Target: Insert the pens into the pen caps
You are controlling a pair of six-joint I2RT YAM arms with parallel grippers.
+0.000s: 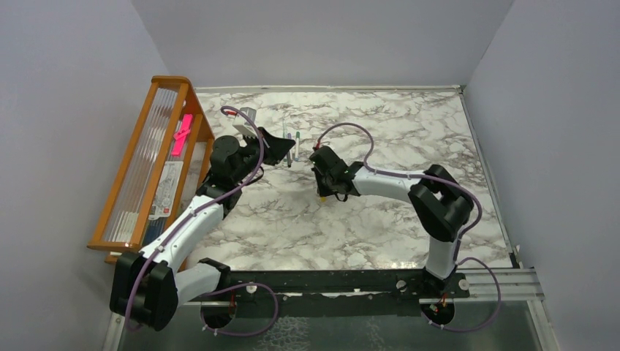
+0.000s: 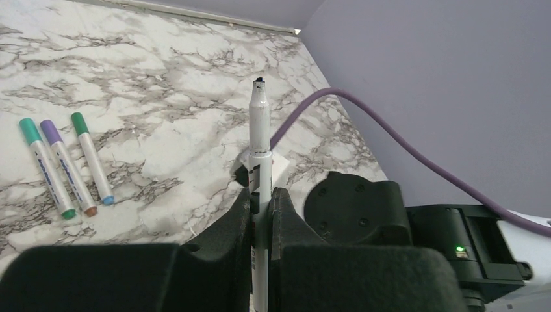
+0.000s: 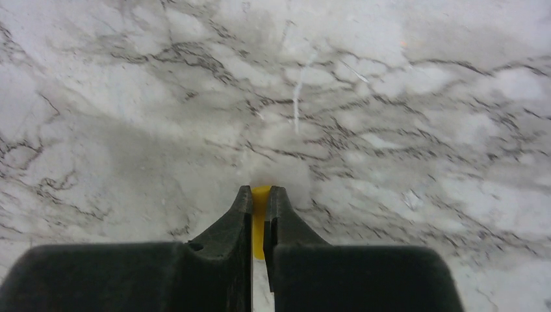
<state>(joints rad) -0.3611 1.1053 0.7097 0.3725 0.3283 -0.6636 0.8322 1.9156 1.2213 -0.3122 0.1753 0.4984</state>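
Note:
My left gripper (image 2: 261,195) is shut on a white-grey pen (image 2: 260,130). The pen points up and away, and its dark tip is bare. In the top view this gripper (image 1: 285,151) is held above the table's middle back. My right gripper (image 3: 260,192) is shut on a yellow-orange pen cap (image 3: 260,221), close above the marble table. In the top view it (image 1: 322,194) is to the right of the left gripper and nearer to me. Three pens with teal (image 2: 29,128), pale purple (image 2: 50,130) and green (image 2: 79,122) caps on lie side by side on the table (image 1: 294,139).
A wooden rack (image 1: 139,168) stands along the table's left edge, with a bright pink strip (image 1: 181,135) on it. The right arm's black wrist (image 2: 360,201) and its purple cable (image 2: 390,133) are just right of the held pen. Grey walls enclose the marble table (image 1: 395,131).

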